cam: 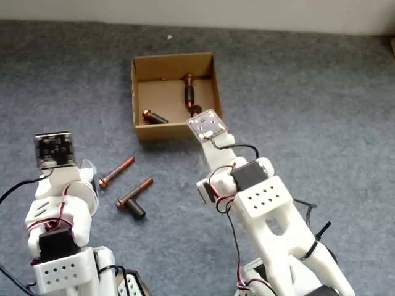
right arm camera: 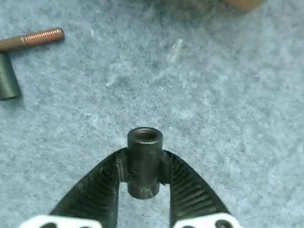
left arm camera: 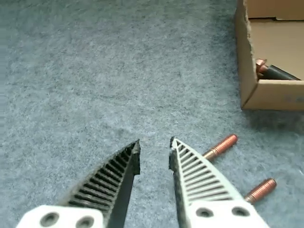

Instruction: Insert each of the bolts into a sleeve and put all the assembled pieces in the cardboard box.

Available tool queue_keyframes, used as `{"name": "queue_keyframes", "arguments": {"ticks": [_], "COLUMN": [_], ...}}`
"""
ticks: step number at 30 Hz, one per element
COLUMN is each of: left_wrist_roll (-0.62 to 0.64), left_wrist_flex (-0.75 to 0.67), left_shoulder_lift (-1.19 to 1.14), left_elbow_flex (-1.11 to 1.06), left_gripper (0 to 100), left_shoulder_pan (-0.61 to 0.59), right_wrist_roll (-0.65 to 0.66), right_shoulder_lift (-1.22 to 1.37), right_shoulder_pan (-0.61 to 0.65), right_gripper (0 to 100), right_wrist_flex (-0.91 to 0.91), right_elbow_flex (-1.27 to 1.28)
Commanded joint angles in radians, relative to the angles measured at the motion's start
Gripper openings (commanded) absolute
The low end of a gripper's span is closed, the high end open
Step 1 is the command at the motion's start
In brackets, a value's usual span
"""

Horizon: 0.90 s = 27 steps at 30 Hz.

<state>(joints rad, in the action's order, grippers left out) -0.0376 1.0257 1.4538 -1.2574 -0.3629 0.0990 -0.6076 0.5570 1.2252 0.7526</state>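
Firstly, the high view. The box (cam: 141,92) sits open at the far middle of the carpet (cam: 308,92). Inside it, the first piece (cam: 189,91) lies with its long axis running near to far, and the second piece (cam: 154,117) lies slantwise by the near-left corner. A dark item at the near wall is too cut off to identify. Between the arms lie the upper bolt (cam: 117,172) and the lower bolt (cam: 136,190), both slanting, with threaded ends toward the far right and heads toward the near left. A spare sleeve (cam: 136,209) lies just beside the lower bolt's head end. The right arm (cam: 265,197) stands by the box's near-right corner, and its camera housing (cam: 208,126) hides the gripper.

Next, the left wrist view. The left gripper (left arm camera: 154,147) has its jaws parted over the carpet. Both bolts' threaded ends show beyond one finger, their heads hidden.

Lastly, the right wrist view. The right gripper (right arm camera: 144,164) pinches the held sleeve (right arm camera: 145,142) across its middle. The sleeve's axis runs along the gripper's reach, bored end pointing away from the wrist. Whether it touches the carpet cannot be told.
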Motion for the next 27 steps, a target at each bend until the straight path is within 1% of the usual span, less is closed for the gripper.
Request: {"name": "queue_keyframes", "arguments": {"ticks": [1,6,8,12,15,17,19,22,27], "left_wrist_roll": [-0.084,-0.138,-0.169,-0.244,-0.353,-0.422,-0.474,-0.554,-0.572], "left_wrist_flex": [0.12,0.236,0.276,0.342,0.385,0.388,0.387,0.385,0.336], "left_shoulder_lift": [-0.004,-0.015,-0.073,-0.318,-0.504,-0.611,-0.708,-0.832,-0.997], "left_elbow_flex": [0.124,0.248,0.303,0.417,0.496,0.524,0.538,0.541,0.539], "left_gripper": [14,14,14,14,14,18,22,22,22], "left_shoulder_pan": [0.097,0.114,0.116,0.124,0.124,0.124,0.124,0.127,0.193], "right_wrist_roll": [-0.069,-0.216,-0.252,-0.285,-0.304,-0.302,-0.302,-0.302,-0.302], "right_shoulder_lift": [-0.044,-0.044,-0.044,-0.054,-0.054,-0.054,-0.054,-0.054,-0.054], "right_shoulder_pan": [-0.007,-0.007,-0.013,-0.088,-0.159,-0.199,-0.232,-0.28,-0.337], "right_gripper": [0.5,0.5,0.5,0.5,0.5,0.5,0.5,0.5,0.5], "right_wrist_flex": [0.021,0.013,-0.025,-0.231,-0.38,-0.424,-0.427,-0.427,-0.429], "right_elbow_flex": [-0.002,-0.002,0.019,0.153,0.243,0.278,0.289,0.291,0.291]}}
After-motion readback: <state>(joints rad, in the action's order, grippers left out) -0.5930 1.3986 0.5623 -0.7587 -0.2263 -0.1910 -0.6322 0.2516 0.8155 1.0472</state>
